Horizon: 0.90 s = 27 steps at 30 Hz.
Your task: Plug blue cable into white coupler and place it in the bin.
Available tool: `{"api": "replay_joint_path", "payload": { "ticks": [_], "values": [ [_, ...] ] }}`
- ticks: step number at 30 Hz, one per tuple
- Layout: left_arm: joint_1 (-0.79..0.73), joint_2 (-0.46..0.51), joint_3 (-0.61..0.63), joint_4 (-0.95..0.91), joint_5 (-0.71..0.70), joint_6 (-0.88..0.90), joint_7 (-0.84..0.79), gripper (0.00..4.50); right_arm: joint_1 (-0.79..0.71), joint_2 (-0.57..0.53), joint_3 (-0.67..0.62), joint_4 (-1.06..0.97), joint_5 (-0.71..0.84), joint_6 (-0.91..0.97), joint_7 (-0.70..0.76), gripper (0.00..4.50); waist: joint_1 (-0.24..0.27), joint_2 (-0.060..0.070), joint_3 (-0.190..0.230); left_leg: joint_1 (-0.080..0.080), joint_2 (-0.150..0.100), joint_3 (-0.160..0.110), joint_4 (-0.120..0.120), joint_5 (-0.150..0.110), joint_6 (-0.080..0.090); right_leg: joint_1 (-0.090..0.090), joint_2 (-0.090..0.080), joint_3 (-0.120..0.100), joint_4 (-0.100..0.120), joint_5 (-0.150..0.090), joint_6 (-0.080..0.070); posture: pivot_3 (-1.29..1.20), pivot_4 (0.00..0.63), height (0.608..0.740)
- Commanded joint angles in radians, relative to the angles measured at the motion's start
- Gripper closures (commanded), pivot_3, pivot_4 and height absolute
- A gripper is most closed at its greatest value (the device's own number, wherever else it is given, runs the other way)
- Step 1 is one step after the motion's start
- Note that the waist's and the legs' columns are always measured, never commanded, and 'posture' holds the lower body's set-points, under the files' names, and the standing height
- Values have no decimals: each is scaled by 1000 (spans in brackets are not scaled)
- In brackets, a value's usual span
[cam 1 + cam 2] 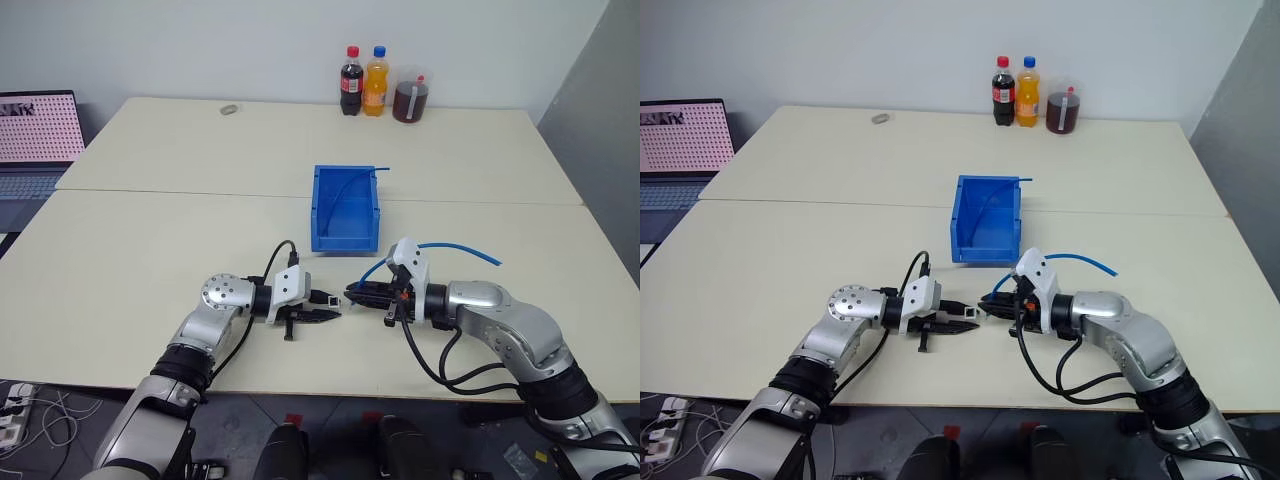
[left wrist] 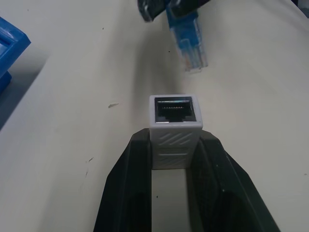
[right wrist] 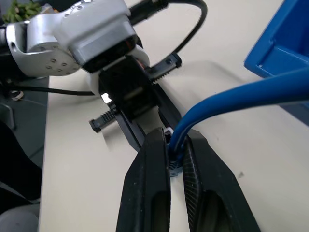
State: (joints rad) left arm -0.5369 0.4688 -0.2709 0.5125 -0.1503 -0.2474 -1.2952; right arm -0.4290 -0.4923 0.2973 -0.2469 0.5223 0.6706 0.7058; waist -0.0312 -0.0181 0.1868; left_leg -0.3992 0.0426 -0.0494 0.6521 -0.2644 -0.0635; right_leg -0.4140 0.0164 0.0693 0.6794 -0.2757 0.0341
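Pale worktop [image 1: 150,250]: bottles [image 1: 363,82] line the far edge, bin [image 1: 345,208] mid-worktop. Near the front edge, your left end effector [image 1: 328,314] pinches the white coupler [image 2: 175,124], right end effector [image 1: 352,292] clamps the blue cable [image 3: 231,99], plug just apart.

Count of things on and around the two tables

Two tables [image 1: 150,230] stand pushed together. On them: one blue bin [image 1: 345,208]; two blue cables, one [image 1: 455,247] trailing from the right gripper [image 1: 352,292] and one [image 1: 350,186] lying in the bin; one white coupler [image 2: 175,124]. At the far edge stand two bottles, one dark cola bottle [image 1: 351,81] and one orange soda bottle [image 1: 376,81], beside one clear jug [image 1: 411,96] of dark red drink. One small grey object [image 1: 229,109] lies near that edge, too small to identify. One laptop [image 1: 38,140] sits off to the left. Two grippers are present, with the left gripper [image 1: 328,315] facing the right.
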Motion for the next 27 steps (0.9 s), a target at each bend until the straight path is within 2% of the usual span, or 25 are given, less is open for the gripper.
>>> {"api": "replay_joint_path", "payload": {
  "ticks": [1, 11, 27],
  "values": [
    [-4, -20, -16, 26, 19, -6, -21, 3725, -10, 37, -19, 4, -23, -45, 13, 4397, 0, 0, 0, 0, 0, 0, 0, 0, 0, 0, 0, 0, 0, 0, 0, 0, 150, 740],
    [26, -9, -4, -13, -7, 48, -57, 3725, -32, 90, -35, 13, -3, -41, 77, 4397, -1, 0, 0, 0, 0, -1, 2, 0, 0, 1, 0, -1, 1, 1, -1, 0, 150, 740],
    [52, 11, 15, -64, -11, 101, -53, 3725, -70, 135, -7, 161, -96, -114, 172, 4397, -2, 0, 0, 1, 1, -1, 4, 0, 0, 1, 1, -1, 2, 3, -5, 0, 150, 740]
  ]
}}
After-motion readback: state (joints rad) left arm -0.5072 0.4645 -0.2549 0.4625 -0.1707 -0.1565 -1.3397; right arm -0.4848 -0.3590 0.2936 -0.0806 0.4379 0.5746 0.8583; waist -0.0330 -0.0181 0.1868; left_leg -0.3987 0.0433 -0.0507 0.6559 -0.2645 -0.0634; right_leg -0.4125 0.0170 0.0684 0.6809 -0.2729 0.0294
